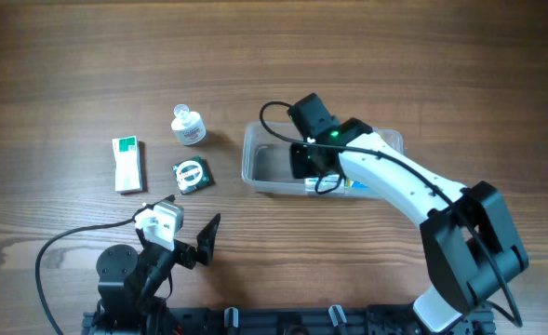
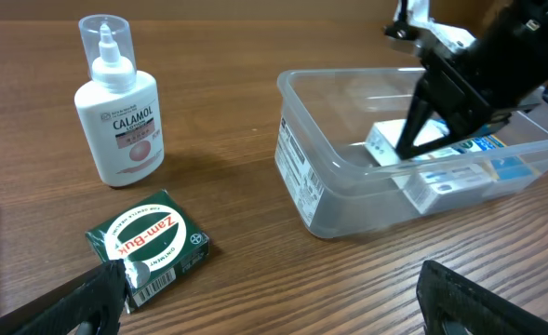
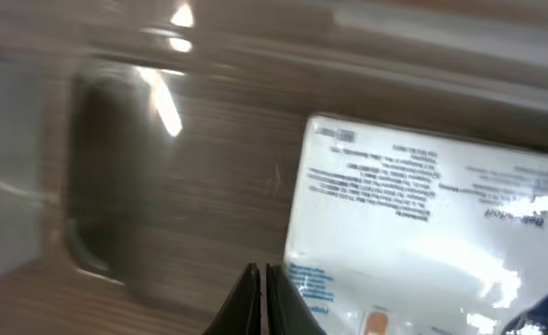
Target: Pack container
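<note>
The clear plastic container (image 1: 260, 163) sits right of the table's middle; it also shows in the left wrist view (image 2: 311, 177). White and blue boxes (image 2: 441, 163) lie inside it. My right gripper (image 1: 306, 163) is inside the container, shut with nothing between its fingers (image 3: 262, 302), next to a white box (image 3: 422, 205). My left gripper (image 1: 194, 244) is open and empty near the front edge, its fingers (image 2: 274, 302) just in front of a green Zam-Buk box (image 2: 148, 244).
A white Calamol bottle (image 1: 188, 125) stands left of the container, also seen in the left wrist view (image 2: 120, 107). A green Zam-Buk box (image 1: 192, 175) lies below it. A white and green box (image 1: 127, 164) lies farther left.
</note>
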Motion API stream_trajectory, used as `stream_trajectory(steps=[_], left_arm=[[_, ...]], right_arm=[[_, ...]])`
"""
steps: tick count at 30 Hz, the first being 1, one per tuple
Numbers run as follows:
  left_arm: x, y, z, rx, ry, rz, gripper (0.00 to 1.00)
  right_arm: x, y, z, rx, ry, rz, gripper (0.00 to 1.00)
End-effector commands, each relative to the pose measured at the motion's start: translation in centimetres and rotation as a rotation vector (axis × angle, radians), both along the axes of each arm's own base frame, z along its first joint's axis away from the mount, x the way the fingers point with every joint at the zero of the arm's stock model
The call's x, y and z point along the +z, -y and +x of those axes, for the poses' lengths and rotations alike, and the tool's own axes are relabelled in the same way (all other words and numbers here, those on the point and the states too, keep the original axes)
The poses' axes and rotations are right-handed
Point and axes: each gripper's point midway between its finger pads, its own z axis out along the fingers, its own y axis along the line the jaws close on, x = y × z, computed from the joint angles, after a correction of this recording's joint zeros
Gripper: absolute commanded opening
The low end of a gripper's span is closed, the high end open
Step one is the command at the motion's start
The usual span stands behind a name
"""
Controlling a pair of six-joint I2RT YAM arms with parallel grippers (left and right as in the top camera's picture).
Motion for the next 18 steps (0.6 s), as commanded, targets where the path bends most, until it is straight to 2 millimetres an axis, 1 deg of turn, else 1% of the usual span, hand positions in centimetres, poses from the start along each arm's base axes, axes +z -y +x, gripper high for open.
stream_trajectory(steps=[1, 4, 5, 7, 8, 11, 12, 14, 15, 16, 18], left_arm=[[0.2, 0.3, -0.1, -0.022, 0.017, 0.008, 1.0], [0.2, 0.3, -0.1, -0.022, 0.017, 0.008, 1.0], [0.2, 0.3, -0.1, -0.022, 0.017, 0.008, 1.0], [0.2, 0.3, -0.1, -0.022, 0.017, 0.008, 1.0], [0.2, 0.3, -0.1, -0.022, 0.017, 0.008, 1.0], [0.2, 0.3, -0.1, -0.022, 0.017, 0.008, 1.0], [0.2, 0.3, -0.1, -0.022, 0.017, 0.008, 1.0], [0.2, 0.3, -0.1, -0.022, 0.017, 0.008, 1.0], [0.2, 0.3, -0.1, -0.022, 0.017, 0.008, 1.0], [0.2, 0.3, -0.1, -0.022, 0.017, 0.008, 1.0], [0.2, 0.3, -0.1, -0.022, 0.017, 0.008, 1.0]], right_arm=[[-0.6, 2.4, 0.4, -0.062, -0.014, -0.061, 0.04], [0.0, 2.4, 0.6, -0.065, -0.005, -0.047, 0.04], [0.3, 2.1, 0.6, -0.061, -0.004, -0.03, 0.04], [1.5, 1.4, 0.5, -0.051, 0.008, 0.019, 0.04], [2.4, 1.0, 0.6, -0.044, 0.022, 0.046, 0.04], [6.3, 0.4, 0.8, -0.002, 0.106, 0.116, 0.07], [8.2, 0.3, 0.8, 0.006, 0.154, 0.14, 0.09], [11.1, 0.7, 0.9, 0.002, 0.23, 0.166, 0.13], [12.5, 1.1, 0.9, -0.006, 0.27, 0.174, 0.15], [14.4, 2.0, 0.8, -0.024, 0.326, 0.173, 0.16], [16.1, 3.6, 0.5, -0.06, 0.376, 0.15, 0.14]])
